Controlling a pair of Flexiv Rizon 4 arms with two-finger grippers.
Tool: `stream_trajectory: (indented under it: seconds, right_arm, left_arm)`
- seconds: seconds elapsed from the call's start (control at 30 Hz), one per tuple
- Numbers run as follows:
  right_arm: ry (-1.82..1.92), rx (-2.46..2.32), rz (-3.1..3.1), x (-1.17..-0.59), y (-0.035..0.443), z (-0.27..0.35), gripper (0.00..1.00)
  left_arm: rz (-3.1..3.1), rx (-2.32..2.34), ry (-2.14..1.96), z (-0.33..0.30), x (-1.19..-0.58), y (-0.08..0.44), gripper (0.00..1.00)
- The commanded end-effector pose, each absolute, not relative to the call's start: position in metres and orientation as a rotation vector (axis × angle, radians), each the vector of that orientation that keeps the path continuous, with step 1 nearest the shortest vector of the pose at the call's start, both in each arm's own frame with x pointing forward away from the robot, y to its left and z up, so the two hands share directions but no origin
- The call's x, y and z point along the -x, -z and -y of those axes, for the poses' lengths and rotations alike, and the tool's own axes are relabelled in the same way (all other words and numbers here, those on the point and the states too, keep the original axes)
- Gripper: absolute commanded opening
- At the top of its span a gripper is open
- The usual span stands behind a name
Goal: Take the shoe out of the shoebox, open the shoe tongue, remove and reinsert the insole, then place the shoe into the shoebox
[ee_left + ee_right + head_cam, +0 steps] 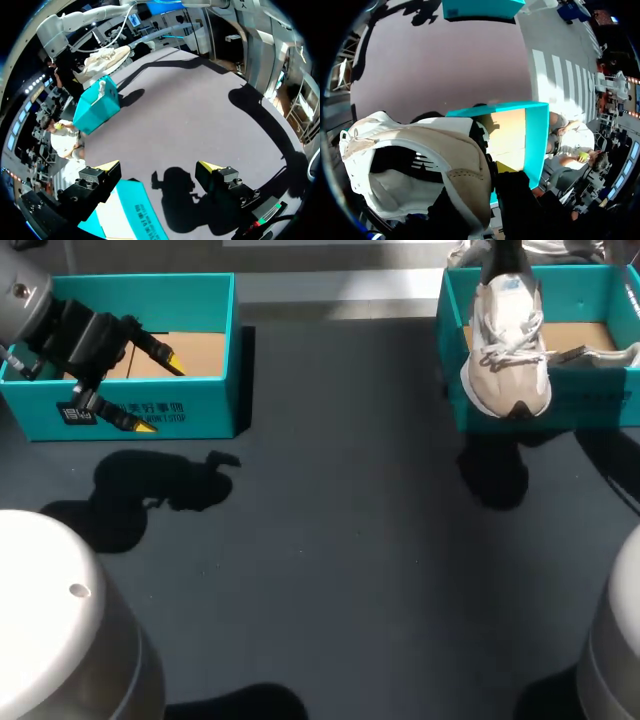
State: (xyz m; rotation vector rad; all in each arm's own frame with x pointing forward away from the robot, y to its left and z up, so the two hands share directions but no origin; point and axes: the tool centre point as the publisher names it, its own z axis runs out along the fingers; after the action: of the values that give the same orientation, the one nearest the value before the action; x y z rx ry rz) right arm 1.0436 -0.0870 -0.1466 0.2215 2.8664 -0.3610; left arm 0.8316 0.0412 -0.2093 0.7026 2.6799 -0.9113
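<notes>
A beige and white shoe (505,350) hangs toe-down over the front wall of the right teal shoebox (600,400). My right gripper (503,265) is shut on its heel collar. In the right wrist view the shoe's opening (420,170) fills the space by my right gripper (490,195), with the shoebox (532,140) beneath. My left gripper (140,380) hovers open above the front wall of the left teal box (215,390). Its fingers (107,167) straddle that box's edge (127,210) with nothing held. Ahead of them the shoe (102,60) shows over the far shoebox (97,105).
A pale grey item (600,355) lies inside the right shoebox; what it is I cannot tell. The left box shows a brown cardboard floor (195,350). Between the two boxes stretches the dark table mat (340,520), crossed by the arms' shadows.
</notes>
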Motion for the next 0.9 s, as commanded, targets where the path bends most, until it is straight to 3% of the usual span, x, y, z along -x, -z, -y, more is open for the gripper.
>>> stream_trajectory:
  seconds: [0.03, 0.47, 0.67, 0.9]
  right_arm:
    - [0.301, -0.238, -2.897, -1.078, 0.154, 0.131, 0.0]
    - [0.495, -0.299, -2.922, -1.177, 0.163, 0.233, 0.0]
    - [0.446, -0.798, -2.803, -1.201, 0.171, 0.267, 0.0]
    - [0.37, -1.425, -2.433, -1.181, 0.168, 0.293, 0.0]
  left_arm:
    - [-2.681, -0.702, 0.906, -0.041, -0.83, 0.209, 1.0]
    - [-2.681, -0.702, 0.906, -0.041, -0.83, 0.209, 1.0]
    - [-2.681, -0.702, 0.906, -0.041, -0.83, 0.209, 1.0]
    - [-2.681, -0.702, 0.906, -0.041, -0.83, 0.209, 1.0]
